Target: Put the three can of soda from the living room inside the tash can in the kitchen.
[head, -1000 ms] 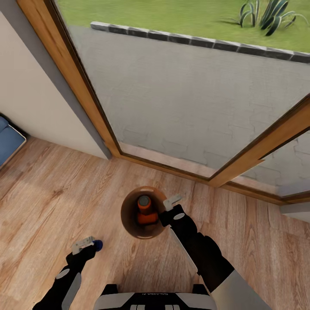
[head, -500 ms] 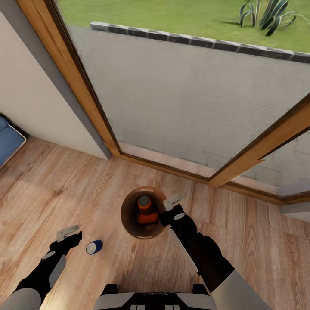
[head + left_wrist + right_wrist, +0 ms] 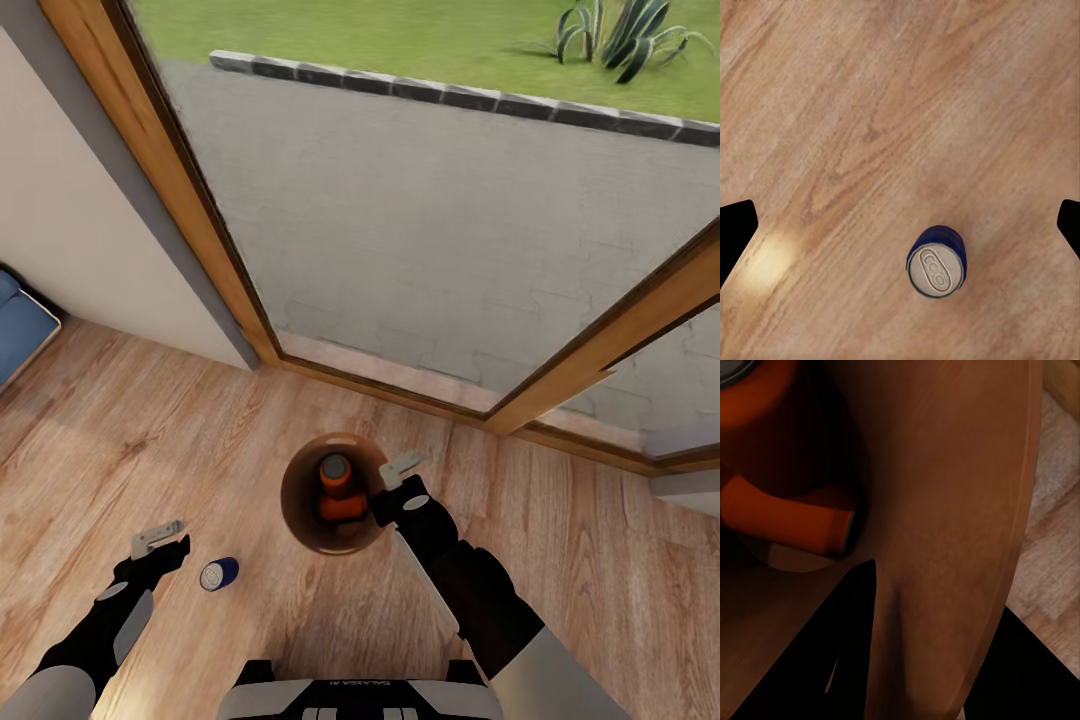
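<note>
Hovering left gripper (image 3: 160, 535), jaws spread wide and empty, beside blue can (image 3: 218, 573) lying on floor (image 3: 120, 440); right gripper (image 3: 402, 470) pinching bin (image 3: 300, 520) rim, steadying it, something orange inside.

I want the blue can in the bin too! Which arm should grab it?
The left. Its gripper hangs open beside the blue can on the floor, and the can shows between its fingers in the wrist view. The right gripper holds the bin's rim.
</note>
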Motion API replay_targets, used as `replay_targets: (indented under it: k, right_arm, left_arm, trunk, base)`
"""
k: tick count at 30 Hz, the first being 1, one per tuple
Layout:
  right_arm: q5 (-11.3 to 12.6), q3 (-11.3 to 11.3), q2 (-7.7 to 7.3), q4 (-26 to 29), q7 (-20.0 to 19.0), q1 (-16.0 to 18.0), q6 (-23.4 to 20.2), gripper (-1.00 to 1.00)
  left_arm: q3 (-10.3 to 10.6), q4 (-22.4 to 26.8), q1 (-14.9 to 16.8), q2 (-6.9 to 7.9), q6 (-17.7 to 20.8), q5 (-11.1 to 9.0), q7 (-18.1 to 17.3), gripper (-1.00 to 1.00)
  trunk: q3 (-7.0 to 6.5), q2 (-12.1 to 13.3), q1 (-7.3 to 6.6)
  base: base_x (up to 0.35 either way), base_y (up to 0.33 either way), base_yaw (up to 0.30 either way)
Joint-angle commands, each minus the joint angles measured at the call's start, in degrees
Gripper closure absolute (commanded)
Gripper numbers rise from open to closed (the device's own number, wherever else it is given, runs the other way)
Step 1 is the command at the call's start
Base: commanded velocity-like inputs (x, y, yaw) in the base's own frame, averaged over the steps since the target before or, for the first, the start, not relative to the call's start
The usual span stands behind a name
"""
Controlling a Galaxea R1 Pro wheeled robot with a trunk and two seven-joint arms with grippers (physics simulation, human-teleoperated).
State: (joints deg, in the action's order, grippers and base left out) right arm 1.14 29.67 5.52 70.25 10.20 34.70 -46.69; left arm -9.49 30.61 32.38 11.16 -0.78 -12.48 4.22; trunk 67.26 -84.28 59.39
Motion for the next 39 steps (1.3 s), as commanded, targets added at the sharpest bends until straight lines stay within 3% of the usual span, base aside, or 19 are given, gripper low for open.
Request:
replay_targets:
  k: [1, 4, 20, 26, 39]
  right_arm:
    - [0.6, 0.0, 0.01, 0.0, 0.0, 0.0, 0.1, 1.00]
    - [0.6, 0.0, 0.02, 0.0, 0.0, 0.0, 0.1, 1.00]
    - [0.6, 0.0, 0.02, 0.1, 0.0, 0.0, 0.1, 1.00]
    - [0.6, 0.0, 0.02, 0.1, 0.0, 0.0, 0.1, 1.00]
    - [0.5, 0.1, 0.02, 0.2, 0.1, 0.0, 0.1, 1.00]
  left_arm:
    - [0.0, 0.0, 0.0, 0.00, 0.0, 0.0, 0.0, -1.00]
    - [0.0, 0.1, 0.0, 0.00, 0.0, 0.0, 0.0, -1.00]
    - [0.0, 0.2, 0.0, 0.00, -0.1, 0.0, -0.2, -1.00]
    - [0.1, 0.4, 0.0, 0.00, -0.1, 0.0, -0.2, -1.00]
    - [0.1, 0.4, 0.0, -0.03, -0.1, 0.0, -0.2, -1.00]
  trunk:
    - [0.00, 0.0, 0.00]
    - [0.00, 0.0, 0.00]
    - [2.87, -6.4, 3.51]
    - [2.87, -6.4, 3.51]
    - [5.02, -11.2, 6.15]
  base:
    - [0.000, 0.000, 0.000]
    - [0.000, 0.000, 0.000]
    - [0.000, 0.000, 0.000]
    - [0.000, 0.000, 0.000]
    - [0.000, 0.000, 0.000]
